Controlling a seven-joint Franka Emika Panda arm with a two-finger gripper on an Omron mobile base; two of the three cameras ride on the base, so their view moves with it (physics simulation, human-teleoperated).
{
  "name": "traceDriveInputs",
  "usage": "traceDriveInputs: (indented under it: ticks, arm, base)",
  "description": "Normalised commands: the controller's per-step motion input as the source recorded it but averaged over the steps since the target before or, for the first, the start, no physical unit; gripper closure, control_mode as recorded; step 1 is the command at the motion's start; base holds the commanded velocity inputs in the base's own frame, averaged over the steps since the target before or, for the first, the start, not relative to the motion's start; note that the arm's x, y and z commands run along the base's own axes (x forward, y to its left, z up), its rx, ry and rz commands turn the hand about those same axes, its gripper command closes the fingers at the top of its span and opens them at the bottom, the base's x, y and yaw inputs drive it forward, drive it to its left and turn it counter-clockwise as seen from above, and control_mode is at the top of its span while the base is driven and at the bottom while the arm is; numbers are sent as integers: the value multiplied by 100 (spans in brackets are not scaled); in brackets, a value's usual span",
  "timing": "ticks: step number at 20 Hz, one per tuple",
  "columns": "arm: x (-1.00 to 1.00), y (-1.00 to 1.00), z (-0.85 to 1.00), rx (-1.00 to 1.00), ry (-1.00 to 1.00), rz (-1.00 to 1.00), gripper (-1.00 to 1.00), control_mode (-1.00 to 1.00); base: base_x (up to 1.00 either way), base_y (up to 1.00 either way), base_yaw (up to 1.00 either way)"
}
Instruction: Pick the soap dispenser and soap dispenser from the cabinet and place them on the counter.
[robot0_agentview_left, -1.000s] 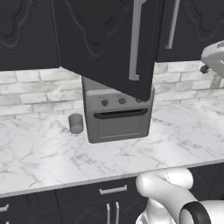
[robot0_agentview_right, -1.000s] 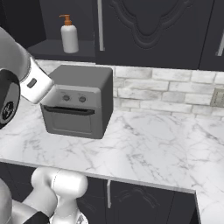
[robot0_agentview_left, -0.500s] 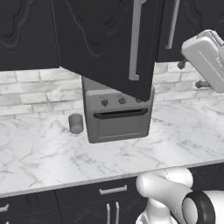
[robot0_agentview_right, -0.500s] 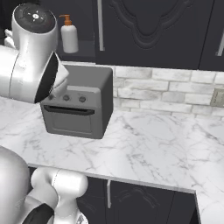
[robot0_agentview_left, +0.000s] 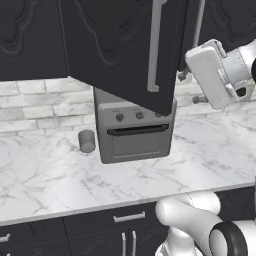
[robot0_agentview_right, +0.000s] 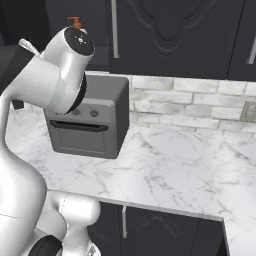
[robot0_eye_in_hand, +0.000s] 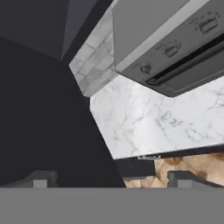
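The white arm's end effector is standing with its two dark fingertips spread wide and gripping nothing, looking past the swung-open door of the black wall cabinet with embossed panels and silver bar handles. The white pump-bottle soap dispenser with an orange pump is sitting up in the cabinet, mostly hidden behind the arm's joint in the right base view. Below, a grey countertop oven with round knobs and a short grey cylindrical cup are resting on the white marble counter.
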Motion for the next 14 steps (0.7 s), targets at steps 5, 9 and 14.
traceDriveInputs:
  ticks: [5, 9, 14]
  arm:
    - [51, 48, -22, 18, 1, 17, -100, -100]
    - [40, 43, -20, 18, 4, 19, -100, -100]
    - [9, 37, -22, 20, 3, 23, -100, -100]
  base:
    - [0, 0, 0]
    - [0, 0, 0]
    - [0, 0, 0]
